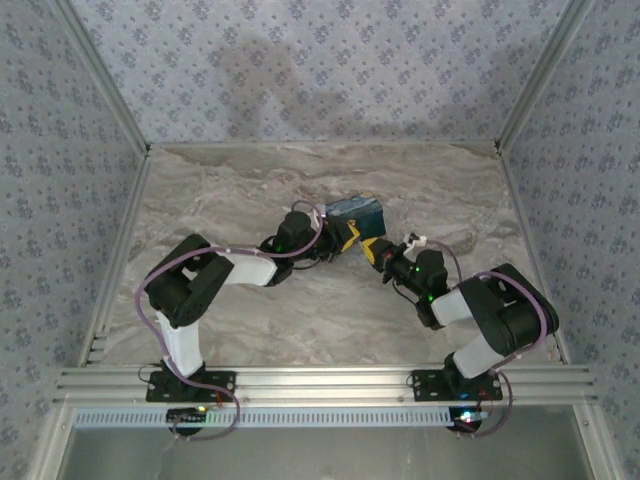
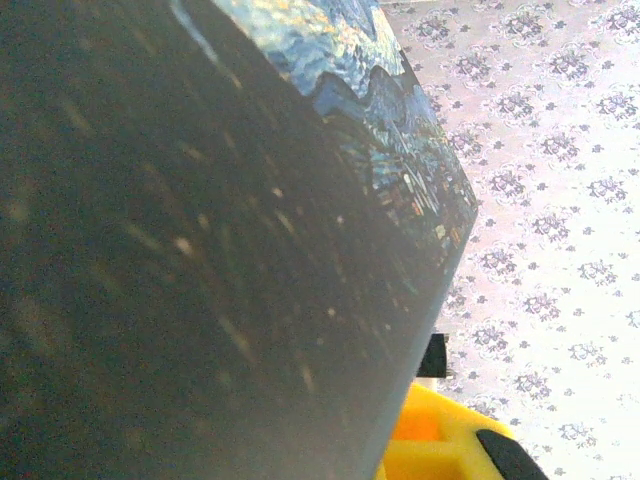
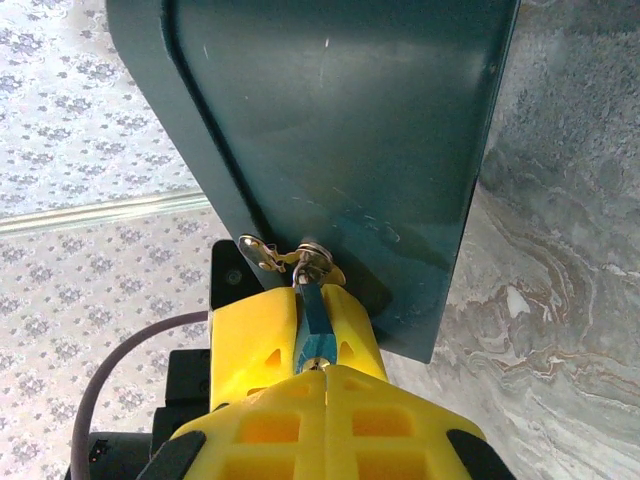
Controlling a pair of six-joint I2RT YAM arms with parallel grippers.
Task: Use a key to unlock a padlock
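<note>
Looking from the top, the painted box (image 1: 357,211) is between the left gripper (image 1: 345,234) and the right gripper (image 1: 378,250), over the bench (image 1: 250,320). From the left wrist, the box side is very close, and I cannot tell if that gripper is open. From the right wrist, the right gripper is pressed together at the keyhole of the little blue padlock (image 3: 315,312), hanging at the box's latch (image 3: 265,252). It looks not yet unlocked. The box is shut, so its inside is hidden.

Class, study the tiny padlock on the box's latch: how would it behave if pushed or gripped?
The padlock joins the brass latch only through a thin loop, so it would probably swing rather than stay put. It looks metallic, so likely rigid and heavy for its size. Its smooth narrow body might slip between the left fingers.
</note>
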